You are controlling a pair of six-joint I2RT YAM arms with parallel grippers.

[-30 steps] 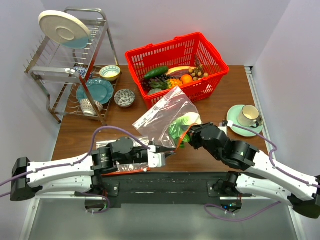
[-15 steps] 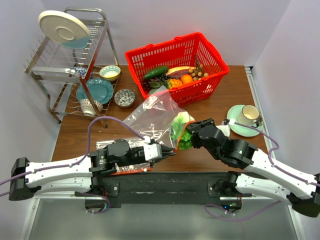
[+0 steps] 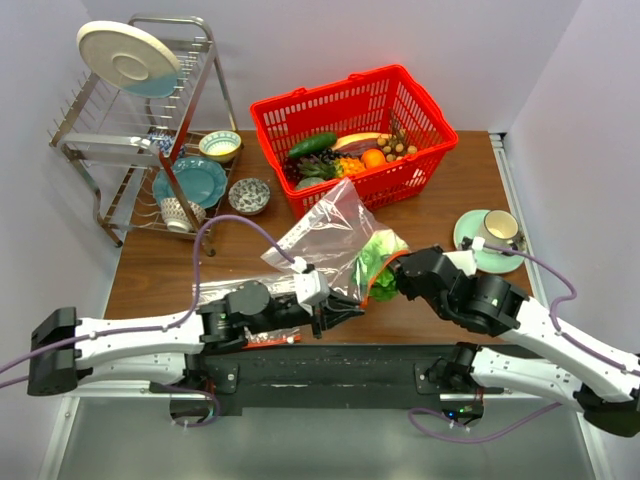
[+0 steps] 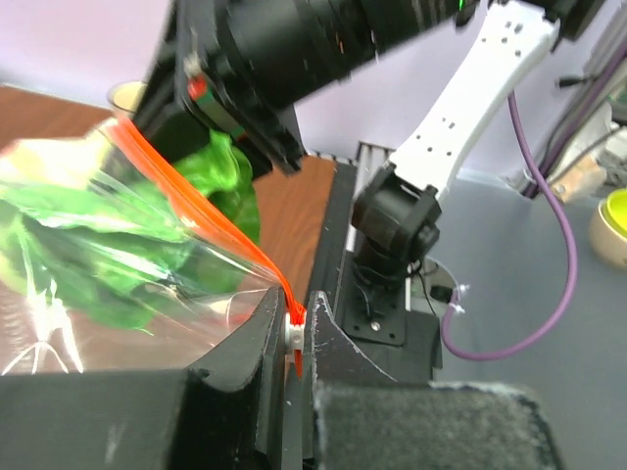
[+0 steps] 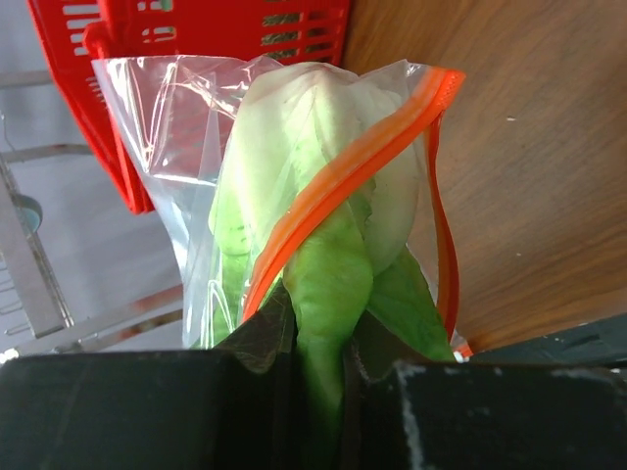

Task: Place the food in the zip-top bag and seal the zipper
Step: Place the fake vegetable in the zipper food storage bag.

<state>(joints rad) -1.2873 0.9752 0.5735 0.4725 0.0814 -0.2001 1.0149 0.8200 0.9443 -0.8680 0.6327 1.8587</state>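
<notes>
The clear zip-top bag (image 3: 325,232) stands tilted at the table's middle, its mouth facing the arms. A pale-green napa cabbage (image 3: 376,250) sits in that mouth, leaves sticking out. My left gripper (image 4: 294,331) is shut on the white tab at the end of the red-orange zipper (image 4: 211,211). My right gripper (image 5: 325,384) is shut on a green cabbage leaf (image 5: 328,284), with the zipper (image 5: 343,176) crossing in front of the cabbage. In the top view the two grippers (image 3: 352,313) (image 3: 393,278) are apart, the left at the near end of the bag's mouth and the right at the cabbage by its other end. The cucumber (image 3: 312,144) and brown nuts (image 3: 402,150) lie in the basket.
A red basket (image 3: 420,120) with fruit stands behind the bag. A dish rack (image 3: 150,130) with plates and bowls fills the back left, a small bowl (image 3: 249,195) beside it. A cup on a saucer (image 3: 495,232) sits at the right. Another flat bag (image 3: 215,295) lies under my left arm.
My right gripper opened, then shut on the cabbage leaf and drew back to the right. The left gripper moved right with the zipper tab. The bag shifted right.
</notes>
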